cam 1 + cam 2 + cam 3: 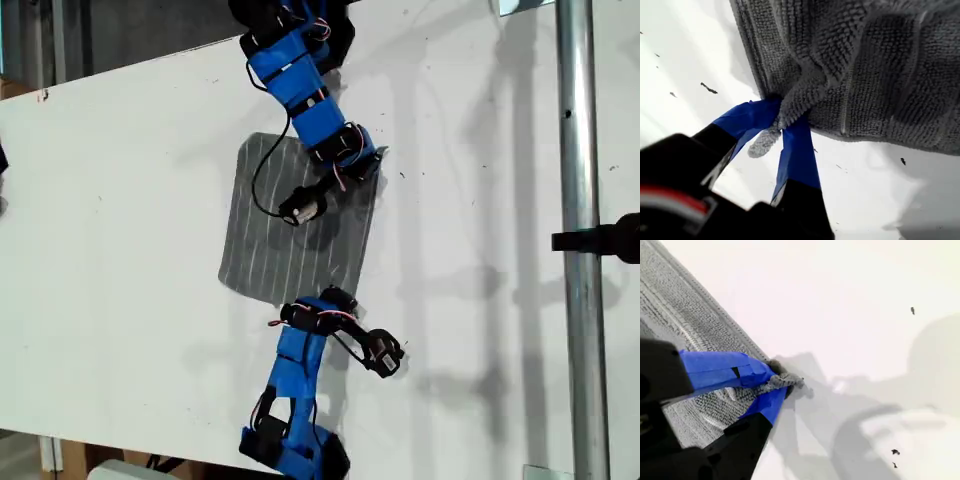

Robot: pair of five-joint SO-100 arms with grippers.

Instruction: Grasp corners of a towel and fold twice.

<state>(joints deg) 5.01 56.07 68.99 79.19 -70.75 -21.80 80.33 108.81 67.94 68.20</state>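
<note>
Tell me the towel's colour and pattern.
Grey with narrow white stripes, on the towel; clearest in the exterior view.

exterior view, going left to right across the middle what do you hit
bare white table → grey striped towel → more bare table → upright metal pole

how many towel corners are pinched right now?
2. My first gripper pinches one corner of the towel; my second gripper pinches another. The remaining corners lie free on the table.
</note>
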